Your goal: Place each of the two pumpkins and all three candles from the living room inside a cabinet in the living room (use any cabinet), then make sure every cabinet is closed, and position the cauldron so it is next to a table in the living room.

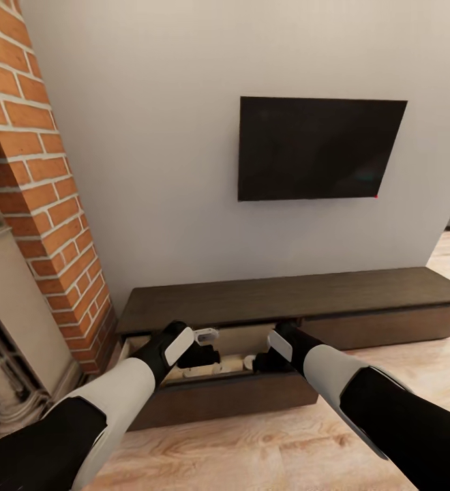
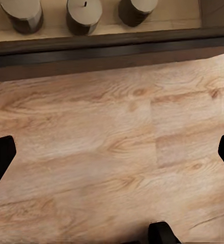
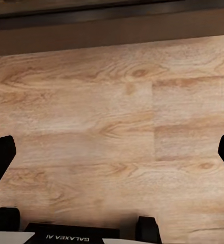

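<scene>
The long, low dark-brown cabinet [image 1: 286, 296] stands against the wall, and its left drawer [image 1: 238, 341] is pulled out, showing a pale inside. Three stubby candles [image 2: 84, 15] stand in a row inside that drawer, just behind its dark front edge [image 2: 112, 48]. My left gripper [image 1: 208, 344] hangs over the drawer's left half, open and empty; its fingers [image 2: 0, 157] are spread wide over the floor. My right gripper [image 1: 276, 348] is over the drawer's right end, also open with nothing between its fingers [image 3: 0, 157]. The pumpkins, cauldron and table are out of view.
A red brick fireplace column [image 1: 48, 204] rises close on the left, beside the cabinet's end. A black television [image 1: 317, 146] hangs on the wall above. The cabinet's right drawer front [image 1: 388, 327] is shut. Light wood floor [image 1: 252, 443] lies between me and the cabinet.
</scene>
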Available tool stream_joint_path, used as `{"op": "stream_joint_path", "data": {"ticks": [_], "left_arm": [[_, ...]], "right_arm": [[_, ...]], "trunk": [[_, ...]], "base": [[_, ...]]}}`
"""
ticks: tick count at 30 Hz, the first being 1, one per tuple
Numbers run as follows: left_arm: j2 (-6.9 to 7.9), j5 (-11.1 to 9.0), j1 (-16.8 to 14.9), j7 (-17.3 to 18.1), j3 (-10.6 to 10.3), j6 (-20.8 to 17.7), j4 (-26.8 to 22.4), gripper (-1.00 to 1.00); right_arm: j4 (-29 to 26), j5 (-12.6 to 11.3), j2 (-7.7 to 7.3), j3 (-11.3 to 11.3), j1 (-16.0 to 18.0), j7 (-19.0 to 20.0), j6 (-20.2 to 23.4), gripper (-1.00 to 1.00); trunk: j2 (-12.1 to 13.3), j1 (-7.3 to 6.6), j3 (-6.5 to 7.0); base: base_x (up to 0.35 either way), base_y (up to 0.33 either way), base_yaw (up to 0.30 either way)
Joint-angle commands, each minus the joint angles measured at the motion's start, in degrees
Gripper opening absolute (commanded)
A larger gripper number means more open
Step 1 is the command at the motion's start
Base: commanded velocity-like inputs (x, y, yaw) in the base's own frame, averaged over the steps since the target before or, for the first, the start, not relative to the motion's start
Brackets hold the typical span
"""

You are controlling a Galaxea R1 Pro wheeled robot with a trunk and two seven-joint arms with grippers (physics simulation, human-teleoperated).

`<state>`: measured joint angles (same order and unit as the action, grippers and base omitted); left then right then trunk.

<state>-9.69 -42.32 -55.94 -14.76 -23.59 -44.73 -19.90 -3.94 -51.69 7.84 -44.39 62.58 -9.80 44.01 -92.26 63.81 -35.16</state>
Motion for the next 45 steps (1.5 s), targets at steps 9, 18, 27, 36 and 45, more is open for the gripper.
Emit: {"op": "stream_joint_path", "data": {"ticks": [9,18,27,36,45], "left_arm": [[0.03,-0.64,-0.05,-0.44,-0.46,5.23,4.3,1.0],[0.03,-0.58,-0.05,-0.44,-0.48,8.18,5.07,1.0],[0.27,-0.34,-0.05,-0.46,-0.56,9.16,5.1,1.0],[0.66,-0.31,-0.05,-0.74,-0.73,15.21,5.13,1.0],[0.85,-0.31,-0.05,-1.05,-0.72,18.29,5.16,1.0]], "right_arm": [[-0.11,-0.62,0.01,-0.35,0.0,-0.56,-0.94,1.0],[0.45,-0.75,-0.56,-0.45,0.02,-0.52,-8.92,1.0],[0.84,-0.67,-4.2,-0.52,-0.84,-0.49,-11.14,1.0],[0.86,-0.6,-5.94,-0.53,-2.16,-0.43,-16.28,1.0],[0.86,-0.6,-5.9,-0.6,-2.2,-0.05,-16.49,1.0]], "trunk": [[-0.03,-0.03,0.47],[-0.03,-0.03,0.53],[-0.03,-0.03,0.53],[-0.03,-0.03,0.53],[-0.03,-0.03,0.53]], "base": [[-0.291,-0.15,0.197],[-0.181,-0.105,0.027],[-0.163,-0.005,0.001],[-0.008,0.0,0.0],[0.0,0.0,0.0]]}}
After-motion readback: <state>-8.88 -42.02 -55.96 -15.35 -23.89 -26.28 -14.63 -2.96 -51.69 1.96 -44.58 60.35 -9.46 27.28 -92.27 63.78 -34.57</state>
